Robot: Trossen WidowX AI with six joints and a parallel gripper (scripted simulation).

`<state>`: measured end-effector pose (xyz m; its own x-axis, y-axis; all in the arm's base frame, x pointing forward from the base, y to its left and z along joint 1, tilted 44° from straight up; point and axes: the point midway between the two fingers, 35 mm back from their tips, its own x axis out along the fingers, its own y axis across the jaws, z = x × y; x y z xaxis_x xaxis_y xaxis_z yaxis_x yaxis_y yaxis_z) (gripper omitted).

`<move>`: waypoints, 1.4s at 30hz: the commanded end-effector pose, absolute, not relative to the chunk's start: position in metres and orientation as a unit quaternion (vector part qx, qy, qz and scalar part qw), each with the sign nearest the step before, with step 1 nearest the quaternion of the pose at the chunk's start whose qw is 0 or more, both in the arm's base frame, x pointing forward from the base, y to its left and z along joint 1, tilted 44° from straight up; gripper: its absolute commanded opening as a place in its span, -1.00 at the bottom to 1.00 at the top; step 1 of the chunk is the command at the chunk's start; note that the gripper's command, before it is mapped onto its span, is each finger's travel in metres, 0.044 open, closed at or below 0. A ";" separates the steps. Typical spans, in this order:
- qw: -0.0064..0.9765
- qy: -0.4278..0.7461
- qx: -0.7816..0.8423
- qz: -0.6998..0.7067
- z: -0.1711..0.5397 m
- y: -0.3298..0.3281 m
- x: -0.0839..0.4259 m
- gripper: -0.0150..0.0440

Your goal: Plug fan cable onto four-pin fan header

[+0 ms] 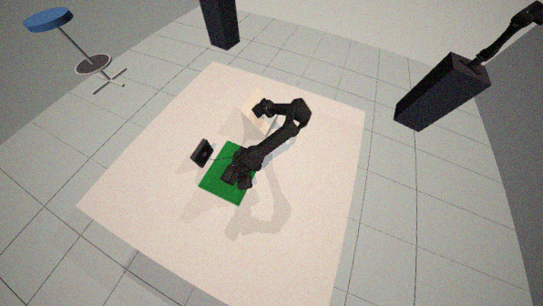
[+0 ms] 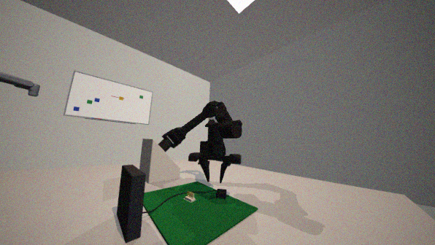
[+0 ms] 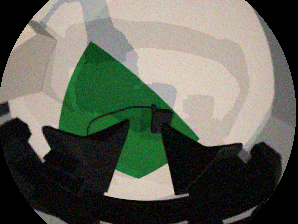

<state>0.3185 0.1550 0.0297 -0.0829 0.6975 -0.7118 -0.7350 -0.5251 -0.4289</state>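
The green board [image 1: 214,183] [image 2: 204,220] [image 3: 85,82] lies on the pale table top. The white four-pin header [image 2: 190,197] stands on it; in the wrist view I cannot see it. The black plug [image 2: 221,193] [image 3: 161,121] is on or just above the board, right of the header in the exterior view. Its thin cable [image 2: 155,210] [image 3: 132,107] runs back to the black fan [image 1: 202,153] [image 2: 131,204], upright beside the board. My gripper [image 2: 214,181] [image 3: 145,124] is open and empty, above the plug, which shows beside the right fingertip in the wrist view.
A pale wedge-shaped block [image 2: 162,169] [image 3: 27,65] stands behind the board, near the arm's raised, bent links [image 1: 278,137]. A stool [image 1: 47,19] and dark pillars [image 1: 220,25] [image 1: 437,93] stand beyond the table.
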 end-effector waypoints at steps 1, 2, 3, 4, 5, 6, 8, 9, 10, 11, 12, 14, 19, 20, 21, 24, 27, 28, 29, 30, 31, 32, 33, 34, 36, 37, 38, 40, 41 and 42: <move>0.483 0.019 -0.473 0.737 0.041 0.146 0.321 0.20; 0.482 0.019 -0.473 0.737 0.043 0.144 0.321 0.20; 0.481 0.019 -0.473 0.738 0.045 0.142 0.322 0.20; 0.481 0.019 -0.472 0.739 0.048 0.140 0.322 0.20; 0.480 0.019 -0.472 0.739 0.050 0.138 0.322 0.20; 0.480 0.019 -0.471 0.740 0.052 0.136 0.322 0.20; 0.479 0.019 -0.471 0.741 0.055 0.133 0.322 0.20; 0.479 0.019 -0.471 0.741 0.055 0.133 0.322 0.20; 0.482 0.021 -0.468 0.740 0.049 0.137 0.321 0.20; 0.482 0.021 -0.468 0.740 0.049 0.137 0.321 0.20; 0.482 0.021 -0.468 0.740 0.049 0.137 0.321 0.20; 0.482 0.021 -0.468 0.740 0.049 0.137 0.321 0.20; 0.482 0.021 -0.468 0.740 0.049 0.137 0.321 0.20; 0.482 0.021 -0.468 0.740 0.049 0.137 0.321 0.20; 0.482 0.021 -0.468 0.740 0.049 0.137 0.321 0.20; 0.482 0.021 -0.468 0.740 0.049 0.137 0.321 0.20; 0.482 0.021 -0.468 0.740 0.049 0.137 0.321 0.20; 0.482 0.021 -0.468 0.740 0.049 0.137 0.321 0.20; 0.482 0.021 -0.468 0.740 0.049 0.137 0.321 0.20; 0.482 0.021 -0.468 0.740 0.049 0.137 0.321 0.20; 0.482 0.021 -0.468 0.740 0.049 0.137 0.321 0.20; 0.482 0.021 -0.468 0.740 0.049 0.137 0.321 0.20; 0.482 0.021 -0.468 0.740 0.049 0.137 0.321 0.20; 0.482 0.021 -0.468 0.740 0.049 0.137 0.321 0.20; 0.482 0.021 -0.468 0.740 0.049 0.137 0.321 0.20; 0.482 0.021 -0.468 0.740 0.049 0.137 0.321 0.20; 0.482 0.021 -0.468 0.740 0.049 0.137 0.321 0.20; 0.482 0.021 -0.468 0.740 0.049 0.137 0.321 0.20; 0.482 0.021 -0.468 0.740 0.049 0.137 0.321 0.20; 0.482 0.021 -0.468 0.740 0.049 0.137 0.321 0.29</move>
